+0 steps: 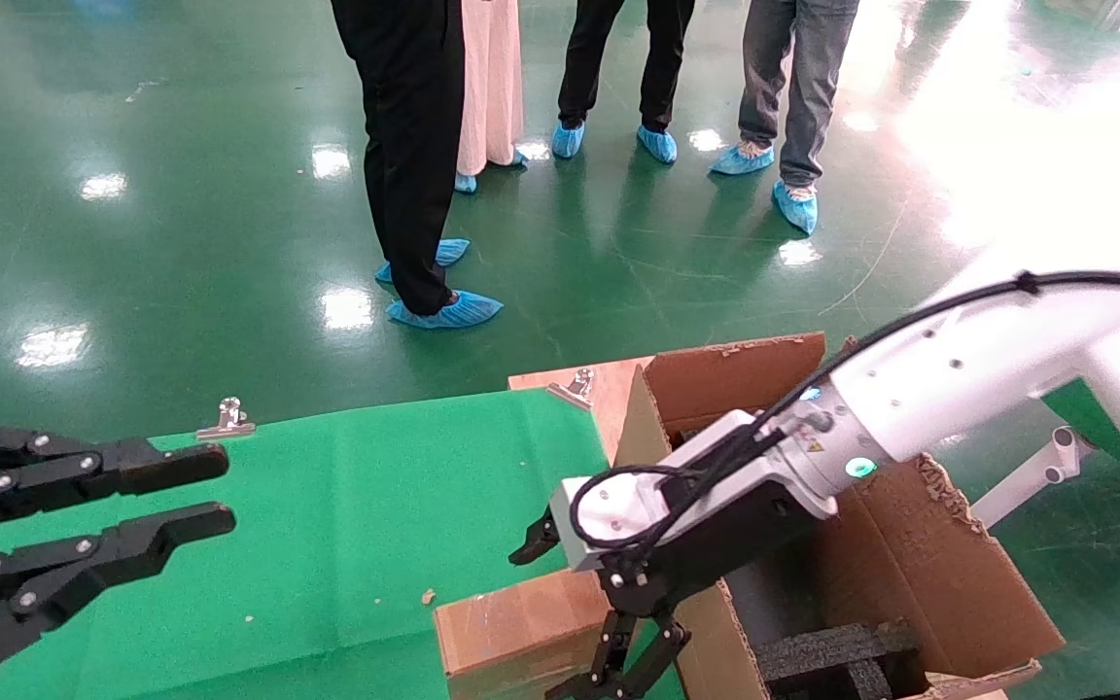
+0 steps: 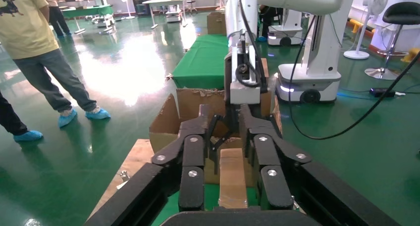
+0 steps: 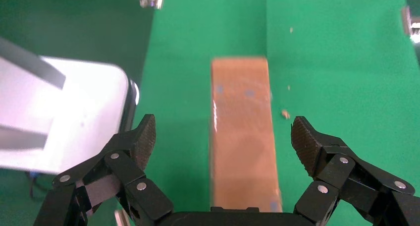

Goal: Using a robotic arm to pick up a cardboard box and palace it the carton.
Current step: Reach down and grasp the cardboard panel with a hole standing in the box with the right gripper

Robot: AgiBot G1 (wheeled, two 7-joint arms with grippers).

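The small brown cardboard box (image 1: 519, 624) lies on the green cloth right beside the near wall of the carton (image 1: 920, 554). My white right arm reaches down over the box, and its right gripper (image 1: 623, 683) is open. In the right wrist view the cardboard box (image 3: 242, 137) runs lengthwise between the right gripper's (image 3: 224, 137) pads (image 3: 304, 142), with green cloth showing on both sides. The all-black left gripper (image 1: 226, 492) hovers open over the cloth's left part, holding nothing. From the left wrist view the box (image 2: 233, 179) shows beyond the left gripper (image 2: 227, 116).
Black foam blocks (image 1: 837, 656) lie inside the carton. Metal clips (image 1: 227, 418) (image 1: 575, 386) pin the green cloth (image 1: 346, 525) to a wooden board (image 1: 609, 389). Several people (image 1: 414, 156) stand on the shiny green floor beyond the table.
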